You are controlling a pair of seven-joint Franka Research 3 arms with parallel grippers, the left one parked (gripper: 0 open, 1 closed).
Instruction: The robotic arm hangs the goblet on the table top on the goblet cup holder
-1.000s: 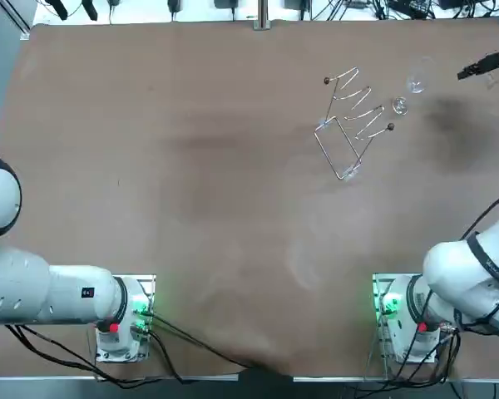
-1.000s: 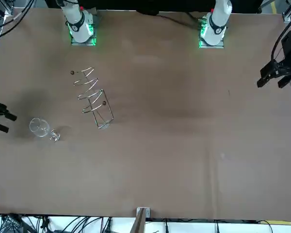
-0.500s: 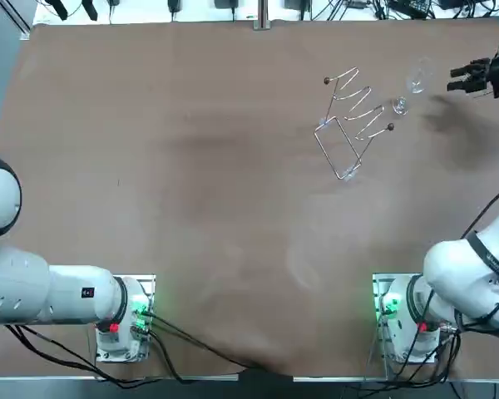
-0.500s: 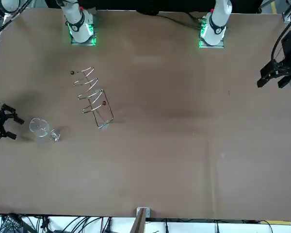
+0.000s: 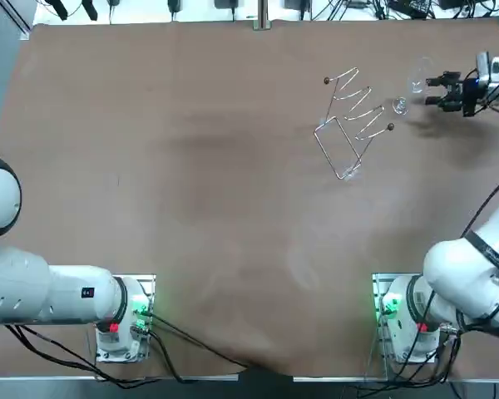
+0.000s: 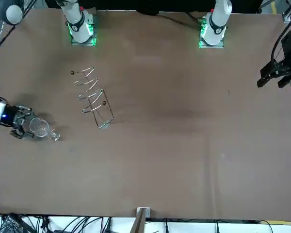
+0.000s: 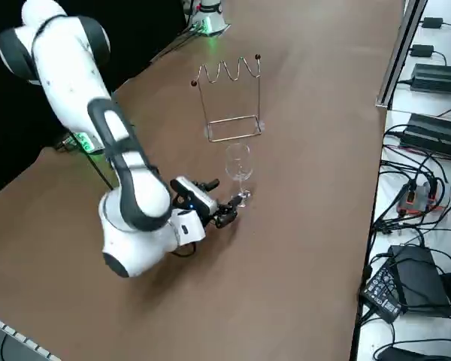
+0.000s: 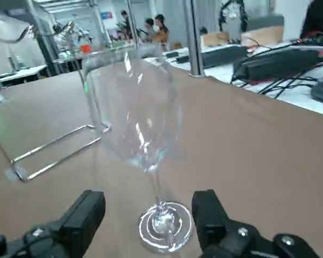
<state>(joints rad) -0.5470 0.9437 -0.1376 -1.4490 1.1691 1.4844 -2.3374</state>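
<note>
So you are barely started: the goblet (image 8: 134,123) stands upright on the surface (image 5: 191,166) near its far right corner, close to the wire rack (image 5: 349,125). Your hand (image 8: 148,214) is wide open, still short of the stem; gripping, lifting and hanging are all left.

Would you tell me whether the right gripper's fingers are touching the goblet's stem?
Apart. The right wrist view shows the right gripper open, its fingers still short of the goblet's stem with bare table between.
</note>
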